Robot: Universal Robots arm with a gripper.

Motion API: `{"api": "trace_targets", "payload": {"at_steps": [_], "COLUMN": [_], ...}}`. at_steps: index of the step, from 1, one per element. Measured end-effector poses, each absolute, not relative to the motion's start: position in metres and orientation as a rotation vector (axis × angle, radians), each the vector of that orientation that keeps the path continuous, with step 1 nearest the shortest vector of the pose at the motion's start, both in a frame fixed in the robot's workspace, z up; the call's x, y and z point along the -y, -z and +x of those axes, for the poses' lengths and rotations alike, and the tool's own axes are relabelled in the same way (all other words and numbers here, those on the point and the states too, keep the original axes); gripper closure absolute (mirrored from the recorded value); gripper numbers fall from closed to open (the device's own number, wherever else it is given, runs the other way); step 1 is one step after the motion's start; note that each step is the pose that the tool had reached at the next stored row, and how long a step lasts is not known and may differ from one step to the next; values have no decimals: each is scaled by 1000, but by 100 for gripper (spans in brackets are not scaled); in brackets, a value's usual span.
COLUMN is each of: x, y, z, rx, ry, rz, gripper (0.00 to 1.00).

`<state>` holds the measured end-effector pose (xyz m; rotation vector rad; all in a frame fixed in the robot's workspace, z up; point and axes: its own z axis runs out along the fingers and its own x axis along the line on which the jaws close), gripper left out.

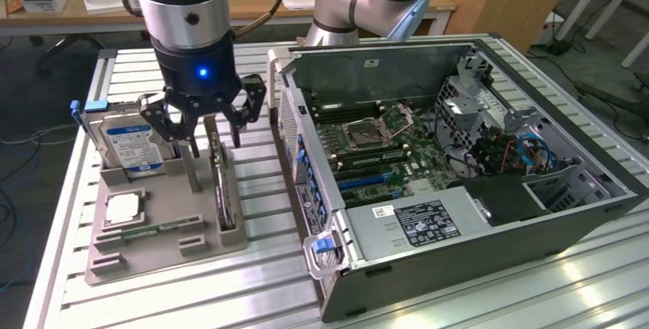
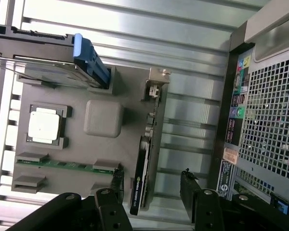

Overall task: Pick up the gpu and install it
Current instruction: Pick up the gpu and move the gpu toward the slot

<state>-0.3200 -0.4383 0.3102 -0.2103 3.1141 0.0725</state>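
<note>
The gpu (image 1: 220, 192) is a thin dark card standing on its long edge in a slot of the grey holder tray (image 1: 152, 257), to the exterior view's left of the computer case. Through the wrist camera the gpu (image 2: 143, 168) runs edge-on, with its silvery end bracket (image 2: 154, 86) at the far end. My gripper (image 1: 206, 135) hangs just above the card's rear end, open, with one black finger on each side of it and no contact that I can see. My gripper (image 2: 151, 187) shows the same wide gap in the wrist view, the card lying between the fingertips (image 2: 117, 184).
On the same tray stand a silver hard drive (image 1: 132, 143) with a blue tab, a square processor (image 1: 124, 207) and a green memory stick (image 1: 152, 230). The open computer case (image 1: 457, 154) lies close to the exterior view's right, motherboard exposed. Slatted aluminium table (image 1: 264, 283) underneath.
</note>
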Motion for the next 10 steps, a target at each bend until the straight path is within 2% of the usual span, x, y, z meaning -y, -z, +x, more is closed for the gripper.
{"api": "trace_targets", "payload": {"at_steps": [10], "x": [439], "y": [-301], "z": [-320], "rx": [-3114], "ry": [-72], "rz": [-210], "gripper": [41]}}
